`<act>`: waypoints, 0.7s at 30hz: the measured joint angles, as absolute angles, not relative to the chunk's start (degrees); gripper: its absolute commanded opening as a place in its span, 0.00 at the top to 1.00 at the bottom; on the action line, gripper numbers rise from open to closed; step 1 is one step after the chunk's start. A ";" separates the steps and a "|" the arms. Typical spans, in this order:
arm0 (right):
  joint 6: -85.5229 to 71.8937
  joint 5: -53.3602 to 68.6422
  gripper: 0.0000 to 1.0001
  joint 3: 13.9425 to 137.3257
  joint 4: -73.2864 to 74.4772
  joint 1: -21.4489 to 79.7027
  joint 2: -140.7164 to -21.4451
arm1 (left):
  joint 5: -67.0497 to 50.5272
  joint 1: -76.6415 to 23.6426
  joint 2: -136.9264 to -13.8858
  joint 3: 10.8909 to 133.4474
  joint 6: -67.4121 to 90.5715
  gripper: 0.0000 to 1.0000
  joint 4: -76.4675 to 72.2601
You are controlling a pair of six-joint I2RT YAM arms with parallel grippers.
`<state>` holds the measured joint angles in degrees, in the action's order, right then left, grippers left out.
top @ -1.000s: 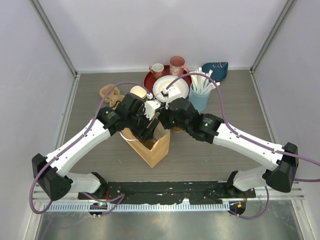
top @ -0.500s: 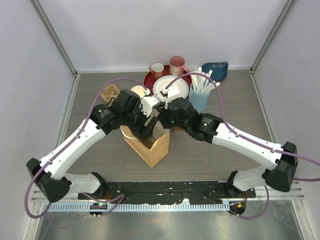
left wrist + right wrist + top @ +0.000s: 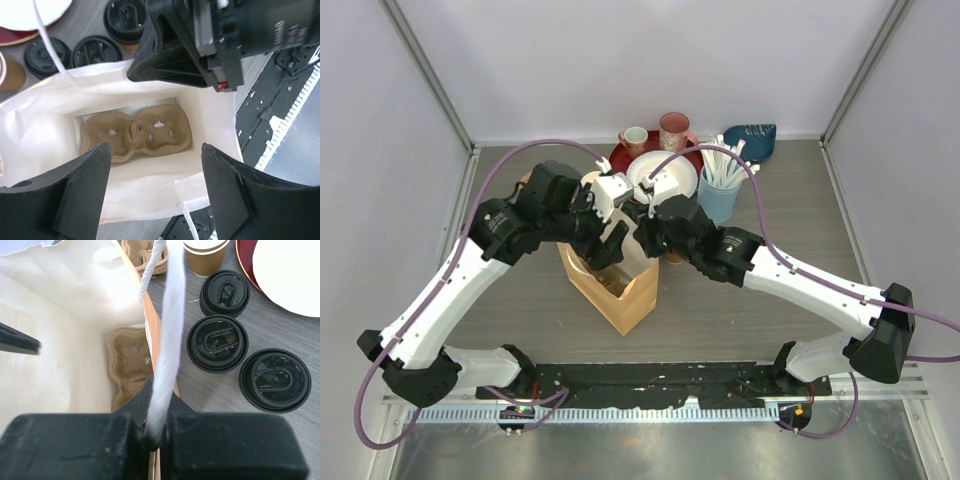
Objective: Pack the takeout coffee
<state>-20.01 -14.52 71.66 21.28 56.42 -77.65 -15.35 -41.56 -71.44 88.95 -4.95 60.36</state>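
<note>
Left gripper [image 3: 155, 172] has lifted above the paper bag [image 3: 625, 300], jaws spread, empty; cup carrier [image 3: 135, 132] lies on its floor. Right gripper [image 3: 152, 432] pinches the cord handle [image 3: 167, 340]. Lidded coffee cups [image 3: 217, 342] wait beside the bag, unpacked.

Clerk: Enclosure?
Inspector: White panel walls [image 3: 650, 60] stood on three sides, joined by grey metal corner posts [image 3: 430, 75].
Clerk: Surface?
Inspector: The table [image 3: 720, 330] was grey wood-grain, evenly lit; sheet metal [image 3: 650, 450] ran along its near edge.
</note>
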 measured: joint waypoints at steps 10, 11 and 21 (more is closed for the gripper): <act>-17.32 -11.70 0.99 71.79 20.08 56.42 -78.37 | -9.10 -39.55 -70.94 98.80 -5.19 0.15 63.33; -16.34 -10.63 0.99 71.96 19.84 56.40 -78.63 | -8.47 -38.48 -71.00 99.57 -5.26 0.13 63.86; -4.84 6.46 0.99 78.30 22.61 53.08 -84.07 | -8.56 -19.84 -74.17 106.83 -6.37 0.12 65.95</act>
<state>-4.84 6.46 78.30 22.61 53.08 -84.07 -8.56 -19.84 -74.17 106.83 -6.37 65.95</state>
